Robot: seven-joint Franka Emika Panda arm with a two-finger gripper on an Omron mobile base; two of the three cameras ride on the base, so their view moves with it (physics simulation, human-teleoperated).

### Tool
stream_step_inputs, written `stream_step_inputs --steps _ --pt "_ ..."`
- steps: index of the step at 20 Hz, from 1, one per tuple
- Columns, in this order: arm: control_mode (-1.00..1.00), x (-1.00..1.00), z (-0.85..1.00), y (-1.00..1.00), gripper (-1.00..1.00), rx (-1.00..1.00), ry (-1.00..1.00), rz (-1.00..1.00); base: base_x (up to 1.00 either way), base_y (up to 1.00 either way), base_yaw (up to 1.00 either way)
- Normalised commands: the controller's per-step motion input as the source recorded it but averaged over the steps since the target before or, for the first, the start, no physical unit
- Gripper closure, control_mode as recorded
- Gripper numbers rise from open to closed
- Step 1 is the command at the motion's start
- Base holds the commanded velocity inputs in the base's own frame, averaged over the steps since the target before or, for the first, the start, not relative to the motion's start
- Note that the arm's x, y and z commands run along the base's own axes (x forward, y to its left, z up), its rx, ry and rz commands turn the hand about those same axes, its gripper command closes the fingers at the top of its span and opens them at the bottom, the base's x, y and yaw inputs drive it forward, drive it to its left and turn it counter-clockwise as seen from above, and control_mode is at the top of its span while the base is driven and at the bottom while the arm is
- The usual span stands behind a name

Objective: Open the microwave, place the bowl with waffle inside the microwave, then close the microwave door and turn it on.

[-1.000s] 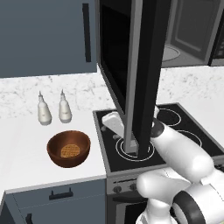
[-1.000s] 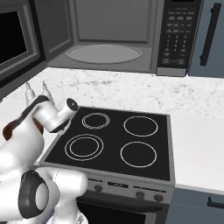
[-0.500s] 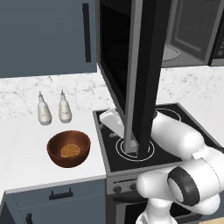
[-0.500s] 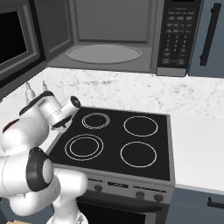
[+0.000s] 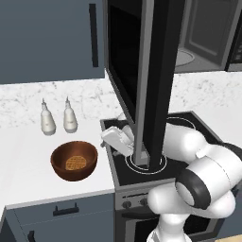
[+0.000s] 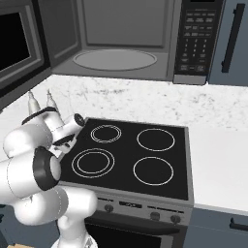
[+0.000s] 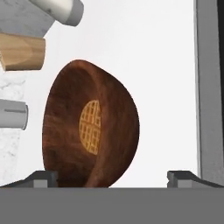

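The dark-brown wooden bowl (image 5: pixel 74 160) sits on the white counter left of the cooktop, with the golden waffle (image 5: pixel 74 163) lying in its bottom. My gripper (image 5: pixel 109 140) hovers over the cooktop's left edge, just right of the bowl and apart from it. Seen from the hand, the bowl (image 7: pixel 92 131) and waffle (image 7: pixel 90 127) lie straight ahead between my gripper's (image 7: pixel 113 178) open fingers, which hold nothing. The microwave (image 6: pixel 126 38) stands with its grey cavity and turntable (image 6: pixel 115 59) exposed. The microwave door (image 5: pixel 156 71) is swung wide open and juts out above the cooktop.
Two white bottles (image 5: pixel 47 120) (image 5: pixel 70 118) stand behind the bowl near the wall. The black cooktop (image 6: pixel 131 155) lies under the arm. The control panel (image 6: pixel 193 38) is at the microwave's right. A blue-grey cabinet door (image 5: pixel 94 35) hangs at upper left.
The arm's upper links have swung up and over the cooktop, while the hand has edged slightly down and left toward the bowl. The gripper stays open, and the bowl has not moved.
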Motion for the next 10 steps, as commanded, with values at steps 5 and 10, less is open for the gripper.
stream_step_inputs --steps 5,10 --pt "-1.0 0.03 -0.43 0.01 -1.0 0.0 0.01 0.0 0.0 0.0 0.0" --pt "-1.0 0.05 -0.17 0.06 -1.0 0.0 0.04 0.0 0.0 0.0 0.0"
